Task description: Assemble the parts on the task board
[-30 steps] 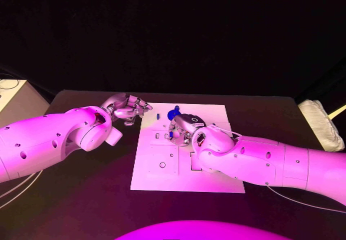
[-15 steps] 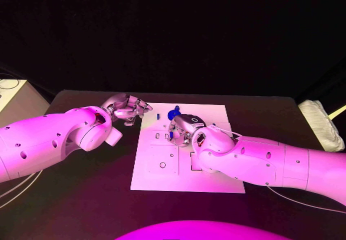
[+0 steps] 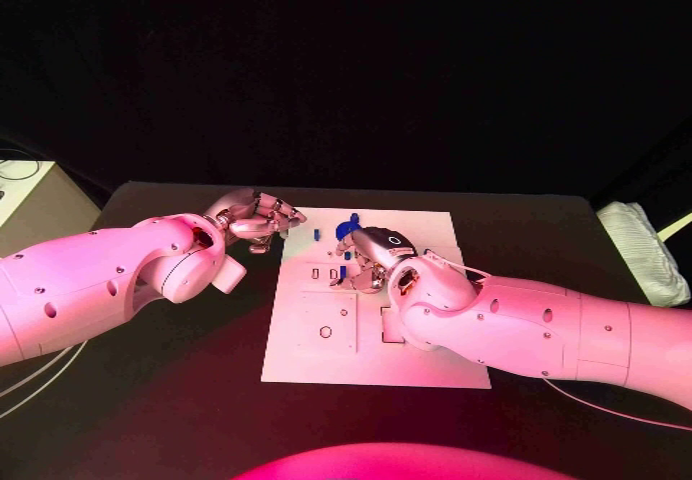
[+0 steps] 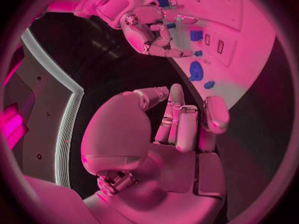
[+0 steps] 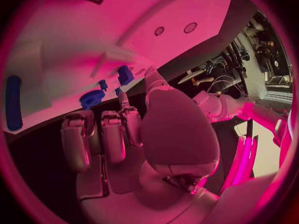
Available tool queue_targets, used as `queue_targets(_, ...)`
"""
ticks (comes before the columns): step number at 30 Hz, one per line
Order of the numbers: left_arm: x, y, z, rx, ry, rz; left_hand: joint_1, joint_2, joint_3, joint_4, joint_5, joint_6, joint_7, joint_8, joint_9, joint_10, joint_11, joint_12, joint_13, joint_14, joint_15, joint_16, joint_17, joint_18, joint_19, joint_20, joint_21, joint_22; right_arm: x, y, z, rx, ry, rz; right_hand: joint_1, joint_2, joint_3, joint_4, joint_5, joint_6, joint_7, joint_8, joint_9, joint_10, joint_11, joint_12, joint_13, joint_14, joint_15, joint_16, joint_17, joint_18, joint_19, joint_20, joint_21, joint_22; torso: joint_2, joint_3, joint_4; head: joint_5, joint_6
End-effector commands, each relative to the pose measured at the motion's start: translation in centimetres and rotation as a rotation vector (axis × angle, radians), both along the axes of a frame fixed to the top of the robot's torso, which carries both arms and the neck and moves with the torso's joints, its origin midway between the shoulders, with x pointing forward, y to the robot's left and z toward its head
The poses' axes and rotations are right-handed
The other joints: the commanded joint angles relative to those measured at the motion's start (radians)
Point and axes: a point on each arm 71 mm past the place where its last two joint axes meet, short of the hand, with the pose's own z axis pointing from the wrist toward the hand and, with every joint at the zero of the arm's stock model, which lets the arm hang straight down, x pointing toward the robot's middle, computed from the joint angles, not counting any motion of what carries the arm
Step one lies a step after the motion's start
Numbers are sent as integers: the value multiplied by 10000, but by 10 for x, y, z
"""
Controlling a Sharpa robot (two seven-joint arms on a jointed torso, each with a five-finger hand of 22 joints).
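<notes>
The white task board (image 3: 361, 330) lies mid-table. A round blue part (image 3: 346, 228) and a small blue part (image 3: 313, 233) sit near its far edge. My right hand (image 3: 368, 255) hovers low over the board's far middle with its fingers curled. Small blue parts (image 3: 335, 272) stand right at its fingertips, and whether it grips one is unclear. From the left wrist I see that right hand (image 4: 149, 30) with a blue bit (image 4: 169, 26) among its fingers. My left hand (image 3: 260, 220) hangs by the board's far left corner. Its fingers (image 4: 187, 124) are curled on nothing.
The right wrist view has a round blue part (image 5: 92, 98), a blue block (image 5: 125, 74) and a long blue piece (image 5: 14, 102) on the board. A pale box (image 3: 26, 200) stands at the table's far left. A white bundle (image 3: 642, 250) lies at its right edge.
Both arms stay nearly where they were. The right hand's fingers have shifted slightly over the blue parts on the board.
</notes>
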Motion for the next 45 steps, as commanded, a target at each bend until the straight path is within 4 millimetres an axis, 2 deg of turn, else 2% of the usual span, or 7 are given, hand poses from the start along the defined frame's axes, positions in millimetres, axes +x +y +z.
queue_targets(1,1,-2,0,54,96,-129,-143,-65,-228,67,-24,-9,70,56,16,64,87,-3,-11,189,111,70,226,-47,109,25,73,46,-3,-4,13,1001,-612,288,130,19,-88,5,89,-89,4,-75,-34,15,71,-44,1309,1048,99,13,2585,-84,947,105,-85,2504,-56,17,-39,32,57)
queue_targets(9,1,-10,-9,1324,1300,-858,-1320,-269,-1540,1317,-12,22,17,1041,429,58,112,16,-26,3,161,-153,-182,51,-194,125,-137,-401,-2,-36,45,2910,645,1118,745,565,383,-101,1156,452,-121,208,7,-414,-30,-498,926,975,22,-127,2321,128,585,71,-999,2044,-217,73,-163,130,164)
queue_targets(13,3,-19,-11,2258,1721,-1285,-1325,-381,-2408,1825,9,-10,-203,2051,1046,66,-73,76,-3,-3,-8,-193,-237,57,-181,-9,-199,-457,1,-61,57,3956,1621,870,757,543,444,-96,1280,555,-172,380,50,-606,-79,-706,745,926,-25,-224,2149,218,423,25,-1411,1836,-298,107,-230,205,129)
queue_targets(21,15,-37,-3,4319,2399,-1963,-1749,-61,-3586,1894,11,-208,-557,3722,2474,431,-380,577,389,311,-271,178,422,-74,332,-248,57,143,9,-111,79,4982,1984,-29,419,511,396,-49,1456,745,-294,844,241,-608,-185,-704,694,915,-120,-260,2101,243,387,-66,-1567,1757,-374,182,-307,375,107)
queue_targets(36,44,-80,9,7666,3137,-2813,-2306,-18,-4449,1902,-150,-645,-557,4179,3152,206,-367,712,563,264,-263,170,422,-73,269,-248,46,134,24,-146,87,5189,1933,-1238,16,491,241,-47,2049,357,-280,1132,372,-646,-180,-725,618,905,-131,-297,2055,278,342,-94,-1782,1653,-433,364,-316,517,32)
queue_targets(39,48,-88,8,7806,3157,-2902,-2318,185,-5506,1900,-948,-773,-552,4284,3418,134,-326,784,641,263,-248,196,467,-76,262,-217,58,168,25,-146,88,5186,1935,-1310,-15,486,221,-44,2089,329,-278,1151,380,-650,-180,-727,612,906,-129,-296,2058,281,339,-95,-1797,1646,-428,383,-333,538,24)
queue_targets(45,55,-96,4,8022,3287,-3073,-2028,442,-7142,1921,-1261,-918,-484,4267,3650,-47,-293,746,585,243,-189,202,486,-66,203,-169,41,142,26,-146,88,5191,1924,-1348,37,512,235,-75,2494,210,-271,1269,427,-655,-174,-711,602,901,-126,-310,2040,303,305,-92,-1922,1588,-417,408,-388,570,-5)
